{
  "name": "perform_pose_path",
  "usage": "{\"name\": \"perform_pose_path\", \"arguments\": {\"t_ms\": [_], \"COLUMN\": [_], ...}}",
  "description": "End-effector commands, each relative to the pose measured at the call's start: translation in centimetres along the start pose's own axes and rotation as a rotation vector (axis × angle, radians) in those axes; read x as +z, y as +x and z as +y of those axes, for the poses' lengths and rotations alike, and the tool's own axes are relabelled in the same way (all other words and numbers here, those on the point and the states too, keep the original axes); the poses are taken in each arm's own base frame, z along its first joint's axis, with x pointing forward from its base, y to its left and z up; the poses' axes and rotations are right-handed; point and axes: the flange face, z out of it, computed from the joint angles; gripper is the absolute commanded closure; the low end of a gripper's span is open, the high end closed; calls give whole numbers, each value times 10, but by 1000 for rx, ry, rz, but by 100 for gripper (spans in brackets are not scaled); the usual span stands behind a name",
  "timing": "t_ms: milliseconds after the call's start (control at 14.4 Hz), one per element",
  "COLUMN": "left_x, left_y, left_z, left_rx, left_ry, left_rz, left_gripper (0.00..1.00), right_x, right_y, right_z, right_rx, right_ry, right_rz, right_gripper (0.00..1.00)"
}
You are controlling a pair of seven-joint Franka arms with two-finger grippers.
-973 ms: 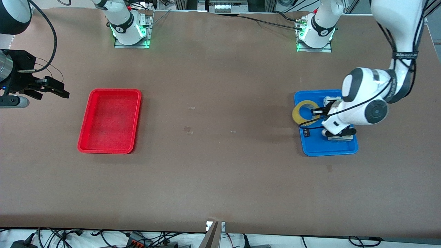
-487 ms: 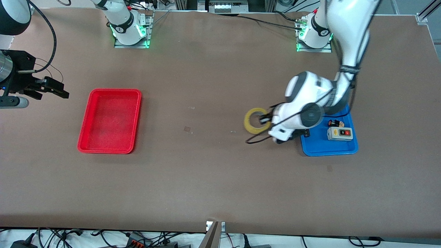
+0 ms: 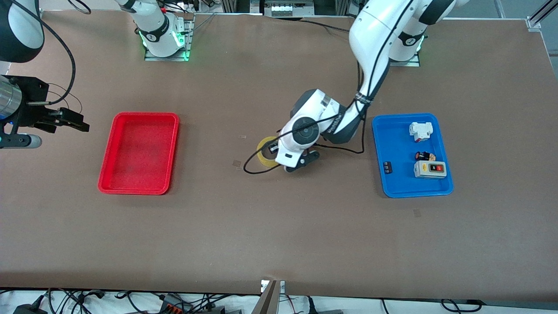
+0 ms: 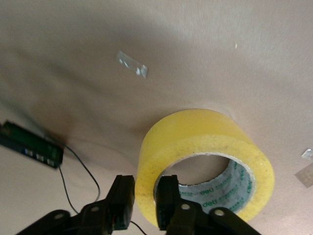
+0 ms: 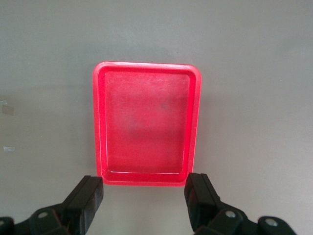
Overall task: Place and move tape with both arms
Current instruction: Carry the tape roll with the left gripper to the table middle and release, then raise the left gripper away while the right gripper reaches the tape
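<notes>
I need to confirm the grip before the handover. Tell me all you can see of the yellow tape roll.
The translucent yellow-amber ring of tape has a wide hole and printed lettering inside its core. The left gripper is releasing its wall, one finger inside the hole, one outside. It rests on bare brown table between the red tray and blue tray.

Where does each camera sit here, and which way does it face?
Front view: high across the table, facing both bases; shows both arms, the red tray, the blue tray.
Left wrist view: on the left arm, looking down; left gripper is releasing the tape.
Right wrist view: looks down past the open right gripper at the red tray.
Front and left wrist views share the tape.
</notes>
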Motion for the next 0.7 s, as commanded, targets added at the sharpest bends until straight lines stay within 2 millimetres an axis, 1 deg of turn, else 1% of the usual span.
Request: {"name": "perform_pose_path", "arguments": {"t_ms": [0, 70, 139, 209, 278, 348, 417, 556, 626], "left_x": [-30, -51, -83, -110, -135, -163, -185, -221, -232], "left_y": [9, 11, 13, 24, 36, 50, 64, 95, 107], "left_z": [5, 4, -1, -13, -26, -41, -57, -94, -113], "left_rx": [-13, -14, -20, -37, -55, -76, -89, -81, -47], "left_ry": [-31, -47, -63, -51, -38, -32, -13, 18, 40], "left_rz": [19, 32, 43, 46, 46, 58, 80, 78, 55], "left_gripper": [0, 0, 0, 0, 0, 0, 0, 0, 0], "right_x": [9, 12, 14, 22, 43, 51, 60, 90, 105], "right_y": [9, 11, 12, 16, 24, 29, 34, 48, 54], "right_z": [8, 7, 5, 3, -1, -8, -17, -62, -83], "right_rx": [6, 5, 7, 1, -8, -7, -13, -61, -85], "right_ry": [10, 25, 37, 42, 50, 62, 84, 139, 149], "right_rz": [-28, -33, -32, -41, -80, -85, -90, -116, -130], "right_gripper": [0, 0, 0, 0, 0, 0, 0, 0, 0]}}
